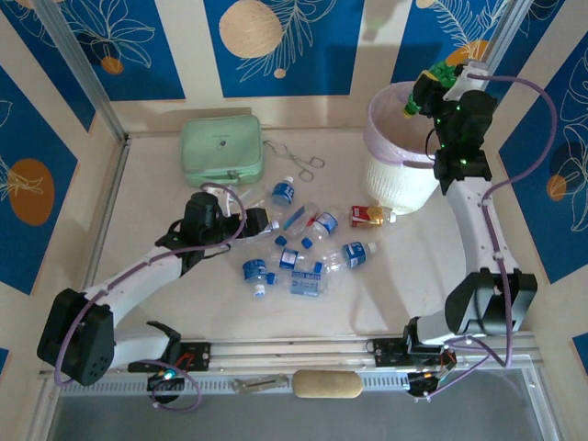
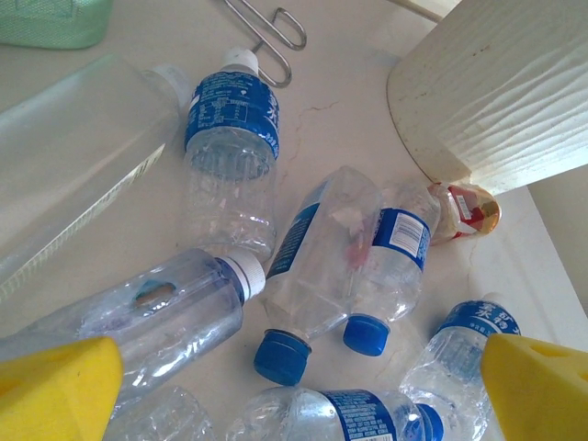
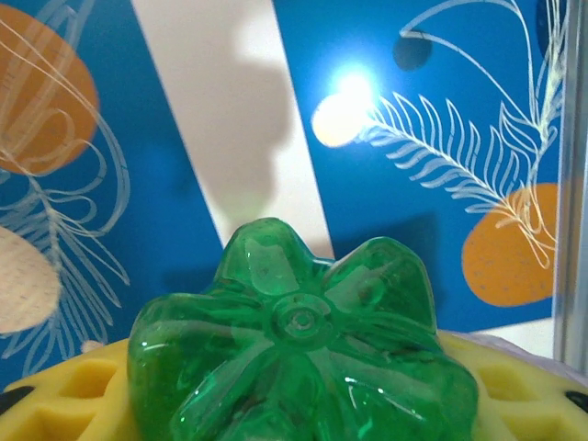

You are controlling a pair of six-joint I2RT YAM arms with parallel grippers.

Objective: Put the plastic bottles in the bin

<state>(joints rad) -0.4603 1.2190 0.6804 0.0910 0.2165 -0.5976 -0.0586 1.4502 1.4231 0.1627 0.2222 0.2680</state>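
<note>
Green bottle (image 3: 303,340) sits pinched in the right jaws above the bin (image 1: 395,188), seemingly poised to drop, while the left jaws hang spread over clear bottles (image 2: 230,156) strewn on the counter (image 1: 156,184)

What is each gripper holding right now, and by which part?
Right gripper: a green bottle, pinched across its body near the base. Left gripper: open, holding nothing.

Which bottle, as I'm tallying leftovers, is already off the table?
The green bottle, shut in the right tool above the bin; the others, mostly clear with blue labels, lie on the table.
</note>
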